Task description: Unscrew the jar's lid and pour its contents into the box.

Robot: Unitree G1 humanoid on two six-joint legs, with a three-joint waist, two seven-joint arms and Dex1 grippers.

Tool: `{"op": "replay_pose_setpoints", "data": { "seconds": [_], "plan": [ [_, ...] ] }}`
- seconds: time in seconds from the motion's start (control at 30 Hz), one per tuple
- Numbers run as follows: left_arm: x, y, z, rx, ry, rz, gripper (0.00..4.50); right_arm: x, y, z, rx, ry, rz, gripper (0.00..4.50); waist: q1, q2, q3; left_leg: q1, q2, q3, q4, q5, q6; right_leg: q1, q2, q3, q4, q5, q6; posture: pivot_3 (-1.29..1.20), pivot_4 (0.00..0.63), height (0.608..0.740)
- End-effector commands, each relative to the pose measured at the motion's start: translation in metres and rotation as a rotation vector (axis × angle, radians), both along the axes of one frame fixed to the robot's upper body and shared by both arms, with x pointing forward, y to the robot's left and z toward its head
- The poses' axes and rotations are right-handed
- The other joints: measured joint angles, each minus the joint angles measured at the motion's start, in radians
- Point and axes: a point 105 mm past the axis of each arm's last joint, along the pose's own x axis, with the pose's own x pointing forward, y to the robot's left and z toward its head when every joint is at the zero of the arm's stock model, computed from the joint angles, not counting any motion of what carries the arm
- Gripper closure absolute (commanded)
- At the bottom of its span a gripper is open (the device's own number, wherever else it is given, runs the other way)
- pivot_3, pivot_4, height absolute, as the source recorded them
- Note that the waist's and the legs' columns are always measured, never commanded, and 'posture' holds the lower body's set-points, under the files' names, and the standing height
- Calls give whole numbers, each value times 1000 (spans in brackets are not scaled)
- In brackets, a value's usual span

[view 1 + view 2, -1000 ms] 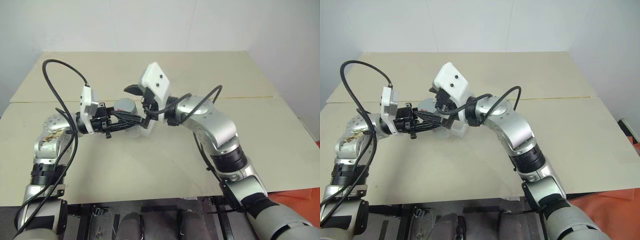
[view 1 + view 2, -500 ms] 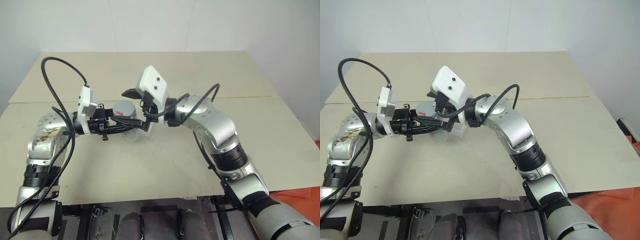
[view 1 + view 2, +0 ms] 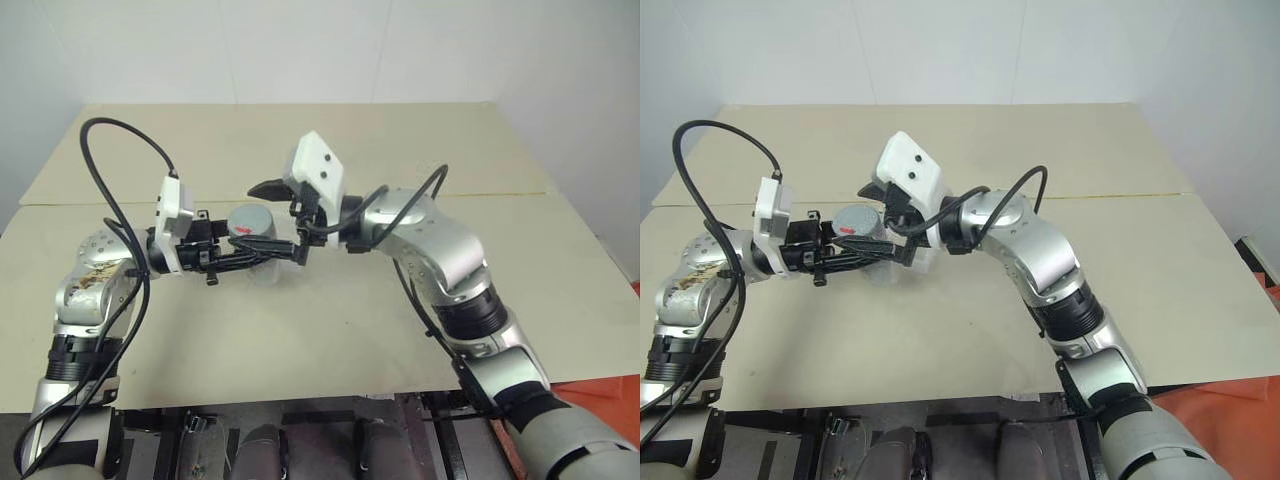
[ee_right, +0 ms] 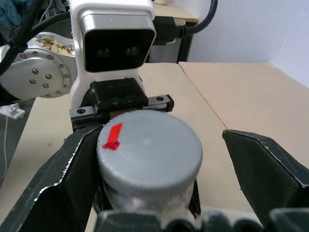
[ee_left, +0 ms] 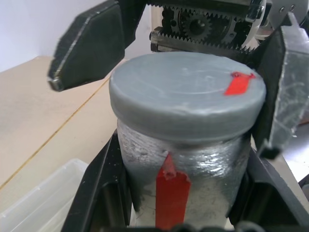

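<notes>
Currently both arms reach inward above the table (image 3: 400, 330) — left gripper (image 5: 178, 212) clamped on the upright jar (image 5: 186, 179), lid (image 5: 188, 96) on top; right gripper (image 4: 159, 159) spread wide around the lid, not gripping.

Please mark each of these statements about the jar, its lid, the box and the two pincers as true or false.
1. The left pincer grips the jar by its body. True.
2. The lid has come off the jar. False: it sits on top of the jar.
3. The right pincer stands open, one finger on each side of the lid. True.
4. The jar rests on the table. False: the left pincer holds it up above the table.
5. The box lies on the table below the jar, beside it. True.
6. The lid's mark is blue. False: it is red.
</notes>
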Motion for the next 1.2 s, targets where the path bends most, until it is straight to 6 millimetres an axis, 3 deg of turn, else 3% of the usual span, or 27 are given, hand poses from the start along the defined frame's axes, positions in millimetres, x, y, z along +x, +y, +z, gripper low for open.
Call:
{"op": "replay_pose_setpoints", "data": {
  "seconds": [0.03,0.57,0.77,1.0,1.2],
  "plan": [
    [-16,2,17,-9,-95,-63,2471,32,-45,19,70,-34,-203,73,0,0,0,0,0,0,0,0,0,0,0,0,0,0,0,0,150,740],
    [-21,5,18,11,-94,-73,2471,43,-86,21,85,-16,-299,73,5,0,0,0,0,0,-1,0,1,0,0,0,-2,0,0,0,150,740],
    [-17,5,17,5,-86,-56,2471,33,-91,16,60,-15,-267,73,-2,0,0,0,0,0,-1,0,0,0,0,0,-2,0,0,0,150,740],
    [5,2,13,-23,-50,-28,2471,-3,-65,27,98,-5,-82,73,4,0,0,0,0,0,-1,0,0,1,0,0,-1,0,0,0,150,740],
    [11,-6,10,-1,-46,-70,2471,-17,-35,29,118,-6,0,73,2,0,0,0,0,0,-1,0,0,1,0,0,-1,0,0,0,150,740]
  ]
}}
